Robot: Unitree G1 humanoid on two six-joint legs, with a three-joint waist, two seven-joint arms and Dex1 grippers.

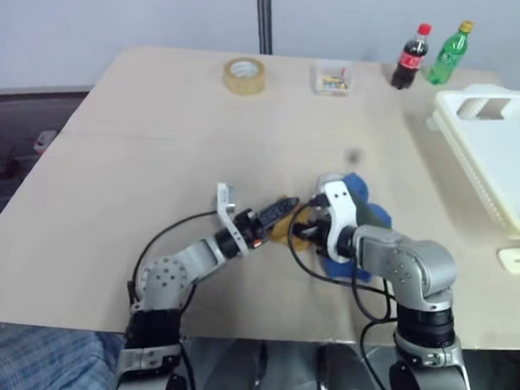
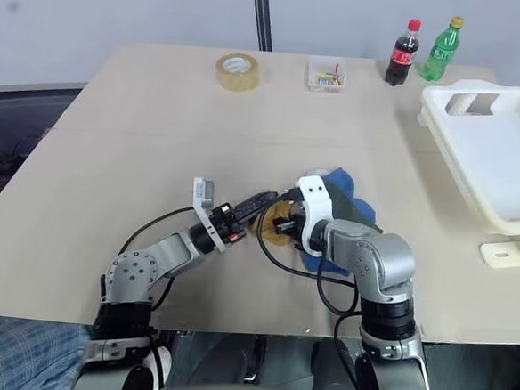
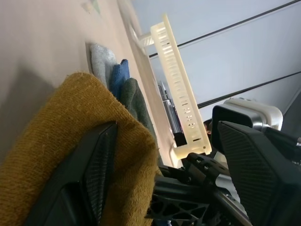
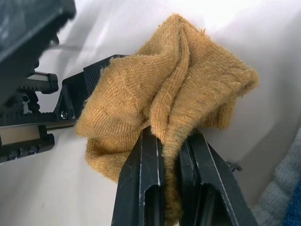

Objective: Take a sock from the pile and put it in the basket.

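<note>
From my remote station, I saw the right gripper (image 4: 170, 141) pinching a mustard-yellow sock (image 4: 174, 89), its two black fingers (image 4: 143, 183) pressed tight on a bunched fold of the knit, near the middle of the tan table (image 1: 157, 134). The left gripper (image 3: 160, 160) stood spread wide, one finger (image 3: 89, 174) lying against the same yellow sock and the other held well clear of it; from the head camera it reached in from about nine o'clock of the sock, the right gripper from about three o'clock.

The pile (image 1: 361, 215), blue and dark green socks heaped together, lay just behind and beside my right wrist, at roughly two o'clock of the yellow sock and touching the table. A grey sock (image 3: 101, 59) showed at the pile's far edge in the left wrist camera.

The basket (image 1: 503, 158), white with slotted sides and a handle hole, sat at the table's right edge, at about two o'clock of the pile and well apart from it. I saw nothing inside it.

Along the far edge, at twelve o'clock, stood a roll of tape (image 1: 244, 74), a small clear box (image 1: 332, 77), a cola bottle (image 1: 412, 56) and a green bottle (image 1: 449, 53).
</note>
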